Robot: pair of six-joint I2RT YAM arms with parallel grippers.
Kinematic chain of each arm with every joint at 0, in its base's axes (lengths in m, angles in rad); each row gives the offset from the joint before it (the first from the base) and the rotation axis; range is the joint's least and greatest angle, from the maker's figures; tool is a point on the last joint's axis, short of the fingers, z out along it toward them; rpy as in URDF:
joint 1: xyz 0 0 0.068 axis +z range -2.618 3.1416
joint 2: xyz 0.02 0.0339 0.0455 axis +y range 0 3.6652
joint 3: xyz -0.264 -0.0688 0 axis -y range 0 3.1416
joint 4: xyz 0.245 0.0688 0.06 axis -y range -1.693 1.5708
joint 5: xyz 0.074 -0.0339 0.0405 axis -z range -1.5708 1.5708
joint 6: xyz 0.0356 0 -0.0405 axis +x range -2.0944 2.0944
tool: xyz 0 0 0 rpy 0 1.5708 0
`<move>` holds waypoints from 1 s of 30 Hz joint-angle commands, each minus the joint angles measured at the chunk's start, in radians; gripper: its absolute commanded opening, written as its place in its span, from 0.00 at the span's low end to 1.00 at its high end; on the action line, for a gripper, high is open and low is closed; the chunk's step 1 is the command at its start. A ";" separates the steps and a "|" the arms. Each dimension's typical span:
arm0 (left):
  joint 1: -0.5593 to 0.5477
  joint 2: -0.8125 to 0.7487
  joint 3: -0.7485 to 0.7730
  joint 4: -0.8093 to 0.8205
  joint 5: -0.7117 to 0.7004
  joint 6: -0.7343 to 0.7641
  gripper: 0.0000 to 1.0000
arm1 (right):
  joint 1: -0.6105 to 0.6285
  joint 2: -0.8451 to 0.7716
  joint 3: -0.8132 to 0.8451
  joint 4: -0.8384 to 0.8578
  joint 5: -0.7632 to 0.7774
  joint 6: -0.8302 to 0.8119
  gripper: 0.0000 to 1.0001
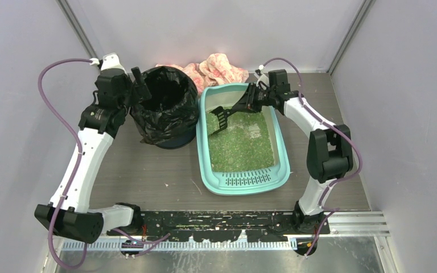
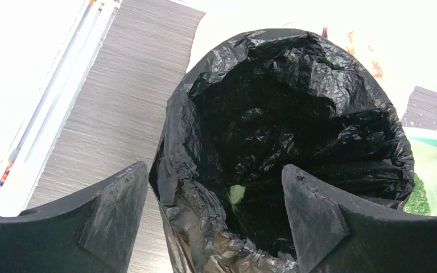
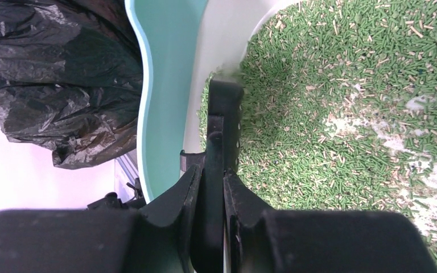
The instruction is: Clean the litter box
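The mint-teal litter box (image 1: pixel 284 170) lies at the table's middle, filled with green granular litter (image 1: pixel 242 142), its slotted lip toward me. My right gripper (image 1: pixel 252 101) is shut on the handle of a black slotted scoop (image 1: pixel 219 119), whose head hangs over the box's far left part. In the right wrist view the scoop (image 3: pixel 223 122) stands edge-on above the litter (image 3: pixel 347 102) beside the box's wall (image 3: pixel 168 68). My left gripper (image 1: pixel 142 85) is open at the left rim of the black-bagged bin (image 1: pixel 165 105), its fingers (image 2: pixel 313 216) either side of the rim (image 2: pixel 205 227). A pale green lump (image 2: pixel 236 194) lies inside.
A crumpled pink-and-white cloth (image 1: pixel 219 69) lies behind the box and bin at the back wall. Grey walls enclose the table on left, right and back. A few small bits lie on the table in front of bin and box.
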 commanded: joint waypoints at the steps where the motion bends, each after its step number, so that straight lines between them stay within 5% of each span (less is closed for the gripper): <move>1: -0.005 0.002 0.048 0.063 0.003 0.018 0.87 | -0.023 -0.079 0.038 -0.031 -0.027 -0.041 0.01; 19: -0.014 0.058 0.101 0.076 0.017 0.015 0.86 | -0.212 -0.220 -0.127 0.064 -0.126 0.013 0.01; 24: -0.020 0.081 0.111 0.072 0.017 0.008 0.86 | -0.144 -0.255 -0.006 -0.326 0.147 -0.313 0.01; 30: -0.021 0.129 0.140 0.066 0.025 0.003 0.86 | -0.011 -0.312 0.033 -0.414 0.519 -0.415 0.01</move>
